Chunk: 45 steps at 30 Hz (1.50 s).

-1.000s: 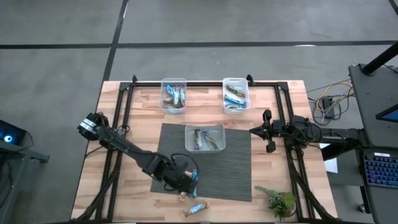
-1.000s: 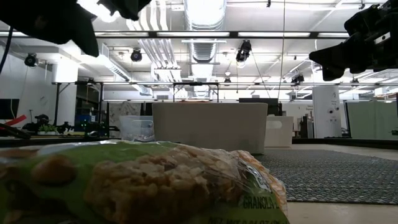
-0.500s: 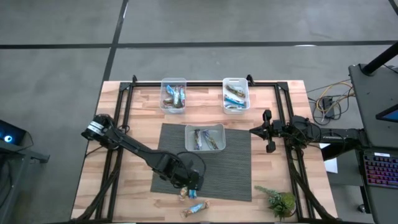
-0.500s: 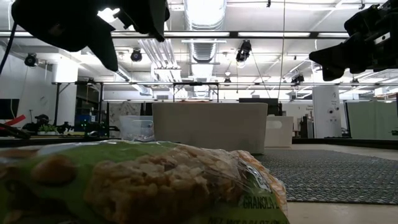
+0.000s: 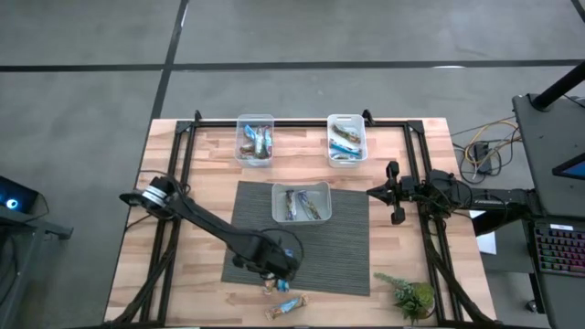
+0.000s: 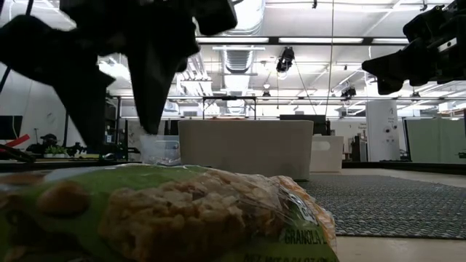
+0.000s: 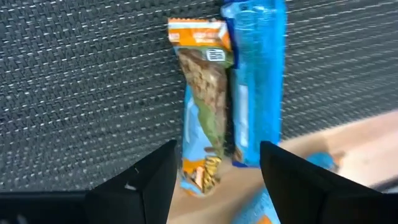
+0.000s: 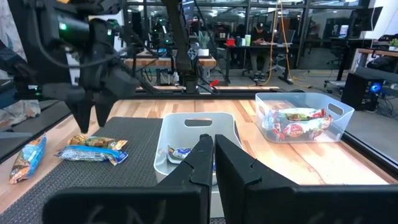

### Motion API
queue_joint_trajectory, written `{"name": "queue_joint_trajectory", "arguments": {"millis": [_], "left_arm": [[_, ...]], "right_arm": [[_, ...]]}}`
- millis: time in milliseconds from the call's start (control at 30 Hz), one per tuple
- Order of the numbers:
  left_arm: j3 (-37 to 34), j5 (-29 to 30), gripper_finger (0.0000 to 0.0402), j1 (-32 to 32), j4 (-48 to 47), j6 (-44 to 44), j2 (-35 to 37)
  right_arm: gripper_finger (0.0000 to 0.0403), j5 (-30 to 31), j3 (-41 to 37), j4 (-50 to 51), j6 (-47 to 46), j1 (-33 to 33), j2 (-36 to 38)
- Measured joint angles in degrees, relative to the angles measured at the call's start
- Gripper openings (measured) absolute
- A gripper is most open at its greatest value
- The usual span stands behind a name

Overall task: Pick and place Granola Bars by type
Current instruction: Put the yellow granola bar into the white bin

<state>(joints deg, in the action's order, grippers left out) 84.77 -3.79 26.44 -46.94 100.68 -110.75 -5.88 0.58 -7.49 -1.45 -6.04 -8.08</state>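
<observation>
Left end effector (image 7: 214,171): I see it spread, straddling two Granola Bars (image 7: 205,106) at lower centre, their long axes running straight ahead
Right end effector (image 5: 395,194): pressed together, far right

This is a robotics lab or research workshop set in a large open industrial hall. The wooden table (image 5: 210,164) stands on a grey concrete floor (image 5: 82,91) marked with seams, and a black metal frame (image 5: 302,122) rims the tabletop. Beside the table, loose cables (image 5: 484,146) trail toward a desk with a keyboard (image 5: 559,251). Above the table, exposed ducts (image 6: 237,54) and strip lights (image 6: 291,40) run along an open ceiling. Beyond the table stand glass partitions (image 8: 217,18), workbenches (image 8: 273,53) crowded with equipment, and monitors (image 8: 367,15).
</observation>
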Motion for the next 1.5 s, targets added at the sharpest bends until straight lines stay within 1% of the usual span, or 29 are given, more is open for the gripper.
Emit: {"name": "queue_joint_trajectory", "arguments": {"millis": [167,700,1300,1500], "left_arm": [[0.13,-0.13,0.0208,-0.11,0.28,0.00,-2.01],[0.04,-0.06,0.0208,-0.87,-0.92,-0.33,-4.82],[-0.68,-0.05,0.0208,-1.62,-0.99,-0.53,-4.93],[-0.68,-1.66,0.0208,-1.75,-1.50,-0.26,-4.93]], "right_arm": [[0.0009,-0.01,0.00,0.00,0.00,0.02,0.00],[0.0009,-0.01,0.00,0.00,0.00,0.01,0.00],[0.0009,-0.02,-0.01,0.00,0.00,0.01,0.02],[0.0009,-0.01,-0.01,0.00,0.01,0.01,0.04]]}}
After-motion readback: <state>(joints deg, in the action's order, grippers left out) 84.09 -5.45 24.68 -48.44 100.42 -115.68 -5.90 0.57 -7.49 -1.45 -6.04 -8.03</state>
